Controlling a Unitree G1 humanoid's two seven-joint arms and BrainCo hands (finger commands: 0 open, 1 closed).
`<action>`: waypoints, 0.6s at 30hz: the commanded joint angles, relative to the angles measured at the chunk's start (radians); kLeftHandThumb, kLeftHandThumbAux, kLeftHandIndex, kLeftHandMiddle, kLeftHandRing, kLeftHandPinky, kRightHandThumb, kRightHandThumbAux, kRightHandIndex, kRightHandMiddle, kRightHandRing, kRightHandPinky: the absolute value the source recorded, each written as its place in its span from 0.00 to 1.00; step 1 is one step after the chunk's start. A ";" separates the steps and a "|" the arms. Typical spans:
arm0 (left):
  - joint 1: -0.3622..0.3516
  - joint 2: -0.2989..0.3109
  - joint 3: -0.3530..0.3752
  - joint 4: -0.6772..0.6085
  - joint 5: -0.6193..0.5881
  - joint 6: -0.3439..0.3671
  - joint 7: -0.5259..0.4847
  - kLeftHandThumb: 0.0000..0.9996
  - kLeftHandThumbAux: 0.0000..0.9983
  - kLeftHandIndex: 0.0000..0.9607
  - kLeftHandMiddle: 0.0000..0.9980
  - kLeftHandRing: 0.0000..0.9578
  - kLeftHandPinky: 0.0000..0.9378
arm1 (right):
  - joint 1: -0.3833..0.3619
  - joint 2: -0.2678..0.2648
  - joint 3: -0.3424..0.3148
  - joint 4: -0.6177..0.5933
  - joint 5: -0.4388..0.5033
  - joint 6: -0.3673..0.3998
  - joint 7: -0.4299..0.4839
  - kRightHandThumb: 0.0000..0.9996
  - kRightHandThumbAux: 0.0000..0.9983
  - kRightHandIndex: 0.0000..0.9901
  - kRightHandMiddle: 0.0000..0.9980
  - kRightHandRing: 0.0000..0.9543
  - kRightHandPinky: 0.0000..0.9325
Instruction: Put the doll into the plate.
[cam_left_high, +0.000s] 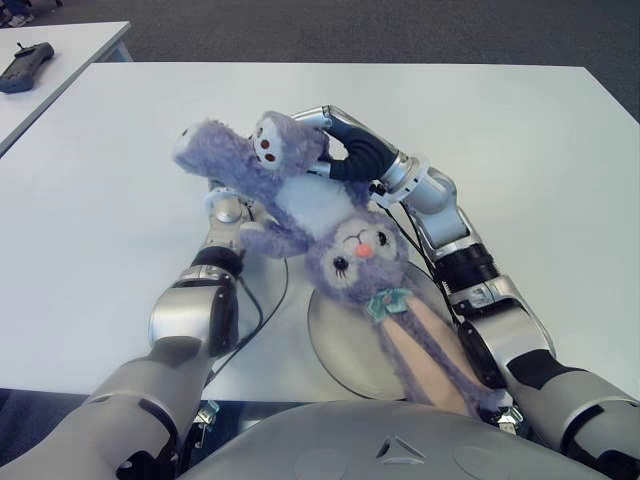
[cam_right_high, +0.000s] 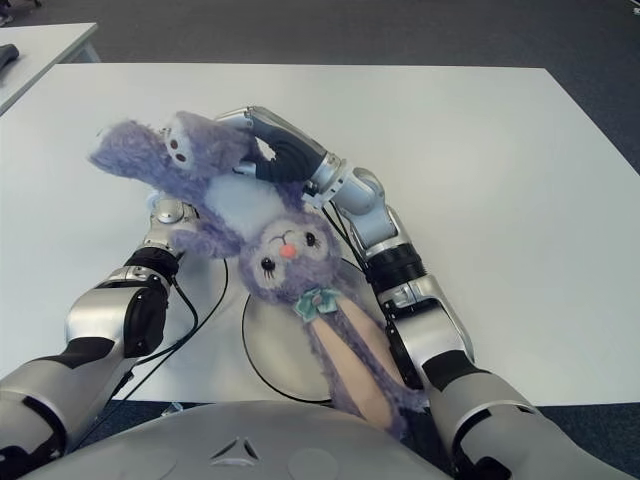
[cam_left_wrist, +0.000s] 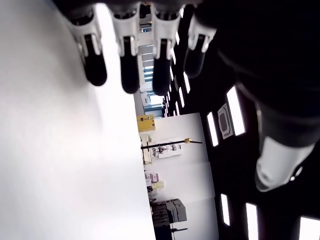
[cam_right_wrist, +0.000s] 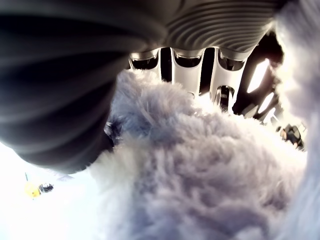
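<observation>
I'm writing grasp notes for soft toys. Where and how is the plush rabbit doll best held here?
By a foot, gripped from the far side, as the right hand does now. Held there, the plush rabbit doll hangs head down, its long ears trailing over the plate, so lowering should lay it in. The left hand shows beside it, empty.

purple doll (cam_left_high: 340, 235) head-down above plate (cam_left_high: 335, 345)
</observation>
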 joint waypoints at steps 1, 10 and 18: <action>0.218 -0.091 0.005 0.146 -0.007 0.105 0.003 0.00 0.61 0.16 0.22 0.21 0.21 | -0.048 0.031 -0.001 0.055 -0.022 -0.016 -0.042 0.71 0.72 0.44 0.83 0.85 0.87; 0.222 -0.095 0.011 0.145 -0.014 0.097 -0.003 0.00 0.60 0.15 0.21 0.20 0.20 | -0.070 0.051 -0.002 0.086 -0.035 -0.008 -0.077 0.71 0.72 0.44 0.83 0.86 0.82; 0.221 -0.094 0.011 0.143 -0.017 0.099 -0.015 0.00 0.61 0.15 0.20 0.19 0.19 | -0.095 0.066 -0.002 0.124 -0.048 -0.006 -0.107 0.71 0.72 0.44 0.83 0.86 0.87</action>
